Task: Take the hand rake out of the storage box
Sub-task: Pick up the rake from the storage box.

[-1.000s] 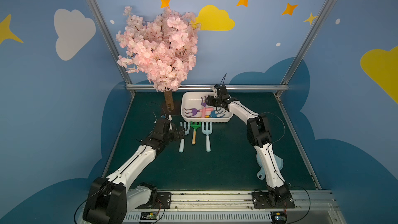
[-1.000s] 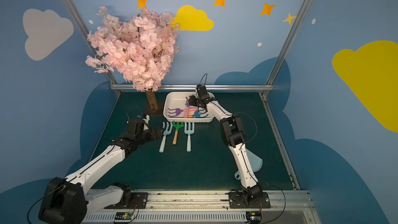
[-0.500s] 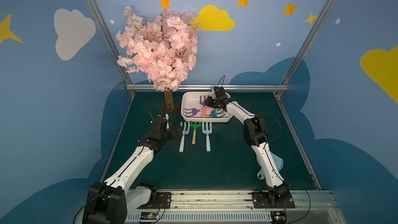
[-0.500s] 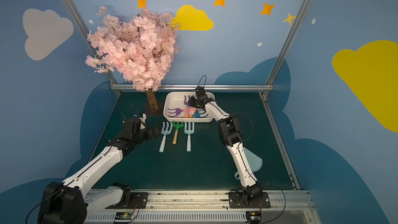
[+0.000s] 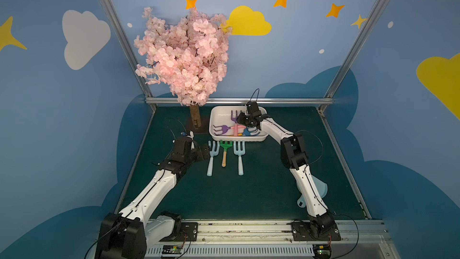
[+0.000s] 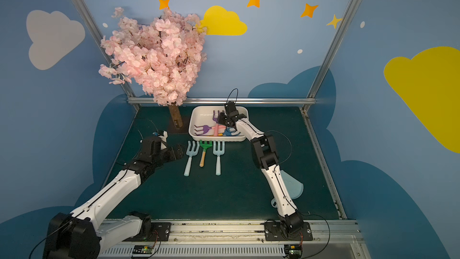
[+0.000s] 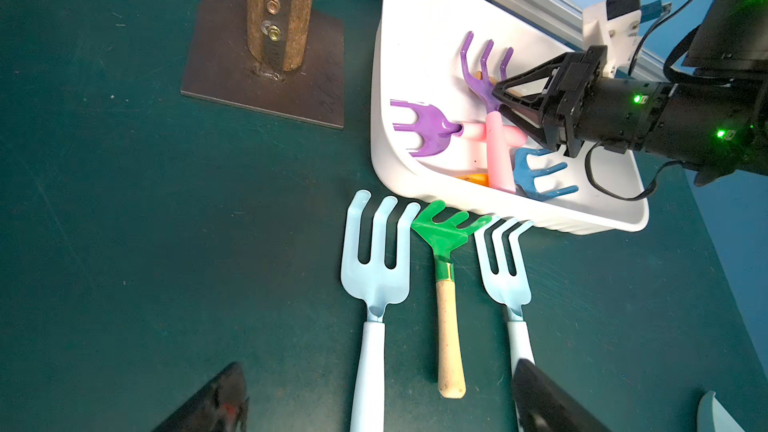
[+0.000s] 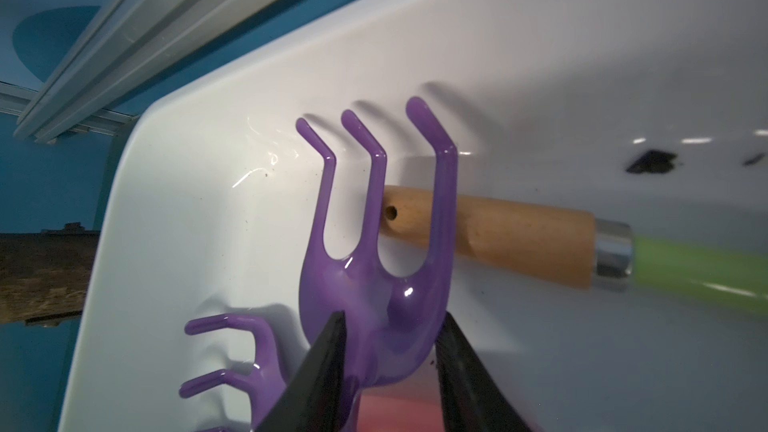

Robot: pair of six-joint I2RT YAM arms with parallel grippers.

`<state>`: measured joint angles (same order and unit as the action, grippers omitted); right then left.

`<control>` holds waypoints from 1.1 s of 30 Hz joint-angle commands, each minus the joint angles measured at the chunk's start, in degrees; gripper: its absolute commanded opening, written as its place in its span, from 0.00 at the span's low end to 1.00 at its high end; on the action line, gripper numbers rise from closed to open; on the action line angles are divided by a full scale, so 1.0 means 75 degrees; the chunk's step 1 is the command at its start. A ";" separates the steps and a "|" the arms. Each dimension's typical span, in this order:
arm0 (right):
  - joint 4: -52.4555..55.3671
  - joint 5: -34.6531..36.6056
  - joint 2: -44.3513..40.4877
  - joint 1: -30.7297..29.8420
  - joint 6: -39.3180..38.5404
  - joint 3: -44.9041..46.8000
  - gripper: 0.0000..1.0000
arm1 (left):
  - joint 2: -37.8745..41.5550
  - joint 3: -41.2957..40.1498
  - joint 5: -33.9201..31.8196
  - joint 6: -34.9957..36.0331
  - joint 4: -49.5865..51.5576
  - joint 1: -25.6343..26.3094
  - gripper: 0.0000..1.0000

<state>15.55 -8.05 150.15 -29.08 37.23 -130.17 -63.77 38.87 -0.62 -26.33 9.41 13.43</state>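
The white storage box (image 5: 219,117) (image 6: 201,118) (image 7: 415,35) (image 8: 208,201) sits at the back of the mat. A purple hand rake (image 5: 234,117) (image 6: 216,117) (image 7: 484,72) (image 8: 374,276) with a pink handle lies in it, across a second purple rake (image 7: 424,126) and beside a blue one (image 7: 536,176). My right gripper (image 5: 241,120) (image 6: 222,120) (image 7: 496,102) (image 8: 392,317) reaches into the box. Its fingers stand close on either side of the first rake's purple neck; whether they press on it is unclear. My left gripper (image 5: 207,151) (image 6: 178,151) (image 7: 376,396) hovers open and empty over the mat.
In front of the box lie two pale blue forks (image 5: 211,158) (image 5: 239,156) and a green rake (image 5: 225,150) between them. A wooden-handled tool (image 8: 519,238) lies under the purple tines. The blossom tree's trunk (image 5: 194,118) stands left of the box. A pale blue dish (image 5: 321,188) sits behind the right arm.
The right gripper's jaws have narrowed around the purple rake's neck inside the box. The left arm has barely shifted and stays open.
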 commanded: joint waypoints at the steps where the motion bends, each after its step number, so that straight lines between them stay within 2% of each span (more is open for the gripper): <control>1: -0.0631 -0.0069 0.0125 0.0013 0.0426 0.0184 0.32 | 0.0018 -0.0027 0.0118 0.0038 -0.0026 -0.0035 1.00; 3: -0.1447 -0.0301 0.0079 0.0067 0.0804 0.0547 0.28 | 0.0035 -0.0033 0.0120 0.0045 -0.0018 -0.0040 1.00; 5: -0.2137 -0.0430 0.0055 0.0149 0.1171 0.0837 0.21 | 0.0076 -0.0027 0.0087 0.0072 0.0027 -0.0035 1.00; 15: -0.2645 -0.0262 -0.0344 0.0208 0.1288 0.1346 0.00 | 0.0144 -0.0065 0.0001 0.0104 0.0070 -0.0070 1.00; 22: -0.3015 -0.0160 -0.1117 0.0221 0.1259 0.1933 0.00 | 0.0156 -0.0085 -0.0005 0.0078 0.0056 -0.0070 1.00; 28: -0.3178 0.0110 -0.2308 0.0226 0.0954 0.2679 0.00 | 0.0224 -0.0132 -0.0035 0.0065 0.0058 -0.0086 1.00; 33: -0.2638 0.0010 -0.3322 0.0267 0.0544 0.3112 0.00 | 0.0361 -0.0236 -0.0031 0.0083 -0.0009 -0.0093 1.00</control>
<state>-4.51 -8.19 132.33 -27.55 44.03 -108.25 -62.24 38.00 -0.64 -26.15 9.56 13.06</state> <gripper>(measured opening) 0.051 0.999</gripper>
